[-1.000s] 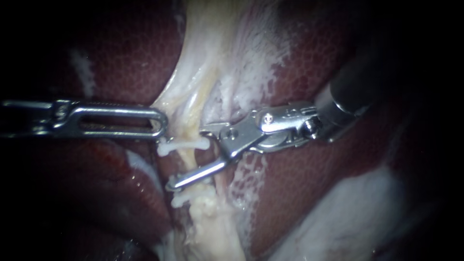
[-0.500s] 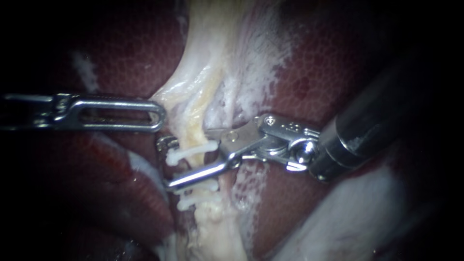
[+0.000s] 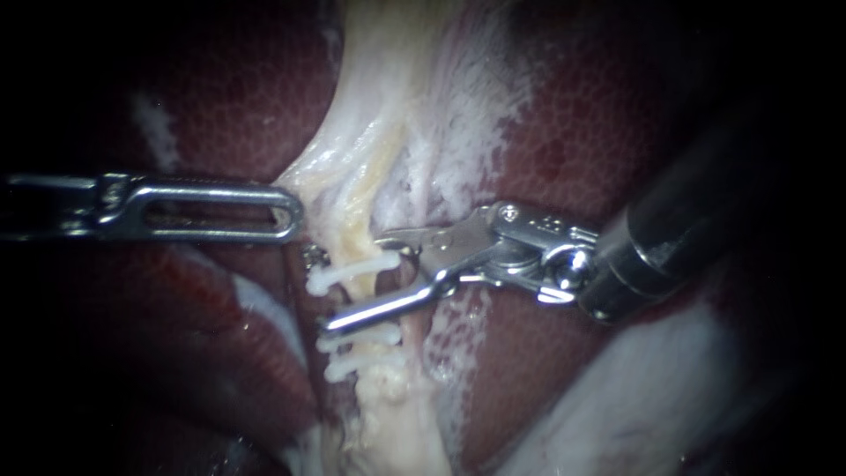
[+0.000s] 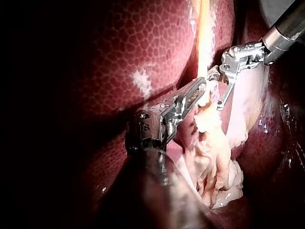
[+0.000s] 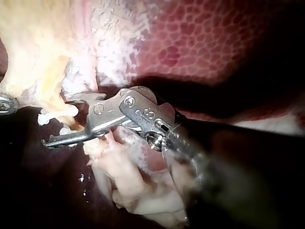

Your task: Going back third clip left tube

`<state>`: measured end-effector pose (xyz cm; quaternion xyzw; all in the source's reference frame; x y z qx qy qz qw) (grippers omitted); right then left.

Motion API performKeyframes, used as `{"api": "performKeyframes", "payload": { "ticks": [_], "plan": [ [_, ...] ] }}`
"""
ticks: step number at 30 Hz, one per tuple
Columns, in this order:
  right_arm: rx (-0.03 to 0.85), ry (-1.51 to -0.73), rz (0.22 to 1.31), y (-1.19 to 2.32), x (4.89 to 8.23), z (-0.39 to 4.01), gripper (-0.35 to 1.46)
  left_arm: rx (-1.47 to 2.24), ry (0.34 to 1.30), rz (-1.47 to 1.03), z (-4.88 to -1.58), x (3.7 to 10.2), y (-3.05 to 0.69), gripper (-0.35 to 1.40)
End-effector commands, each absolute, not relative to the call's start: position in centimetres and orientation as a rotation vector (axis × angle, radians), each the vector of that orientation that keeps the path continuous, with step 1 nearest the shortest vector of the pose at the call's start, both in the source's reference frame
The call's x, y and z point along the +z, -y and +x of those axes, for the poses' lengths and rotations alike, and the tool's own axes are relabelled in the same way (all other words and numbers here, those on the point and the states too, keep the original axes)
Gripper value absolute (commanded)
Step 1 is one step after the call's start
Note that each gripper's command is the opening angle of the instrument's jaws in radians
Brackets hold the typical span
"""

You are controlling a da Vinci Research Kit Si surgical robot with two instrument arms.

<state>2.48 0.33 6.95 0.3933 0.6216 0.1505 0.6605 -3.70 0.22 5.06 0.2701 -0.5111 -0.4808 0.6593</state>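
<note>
The pale left tube (image 3: 359, 231) runs down the middle and carries three white clips. The upper clip (image 3: 348, 271) lies across it, and two more clips (image 3: 357, 351) sit close together just below. My right instrument (image 3: 322, 291) comes in from the right with its jaws open astride the tube. Its long lower jaw lies between the upper clip and the lower pair, and the upper clip sits in the gap, untouched. The right wrist view shows the same open jaws (image 5: 55, 121) beside that clip (image 5: 57, 113). My left instrument (image 3: 295, 216) is shut on the edge of pale tissue (image 4: 202, 98) left of the tube.
Dark red liver (image 3: 573, 132) lies on both sides of the tube. A fan of white and yellowish tissue (image 3: 388, 79) spreads above the clips. Ragged pale tissue (image 3: 388, 414) hangs below them. A whitish mass (image 3: 643, 397) lies at the lower right.
My right instrument has drawn back to the right along its shaft, and its lower jaw has slid off the middle clip, which now shows. The left instrument has held still.
</note>
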Motion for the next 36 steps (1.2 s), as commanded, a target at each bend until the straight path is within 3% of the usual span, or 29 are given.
{"api": "performKeyframes", "payload": {
  "ticks": [1, 10, 19, 27, 36],
  "plan": [
    [0.342, -1.407, 0.887, -0.35, 6.97, 2.44, 0.57, -1.088, 1.157, 0.611, -3.71, 5.06, -0.22, -0.35],
    [0.368, -1.400, 0.867, -0.36, 6.98, 2.12, 0.58, -1.089, 1.157, 0.610, -3.71, 5.04, -0.21, -0.35],
    [0.316, -1.419, 0.742, -0.31, 6.92, 1.55, 0.60, -1.088, 1.157, 0.610, -3.71, 5.04, -0.20, -0.35],
    [0.287, -1.423, 0.654, -0.37, 6.70, 1.04, 0.60, -1.088, 1.157, 0.610, -3.71, 5.04, -0.20, -0.35],
    [0.258, -1.417, 0.615, -0.47, 6.38, 0.92, 0.60, -1.088, 1.157, 0.610, -3.71, 5.05, -0.20, -0.35]
  ]
}}
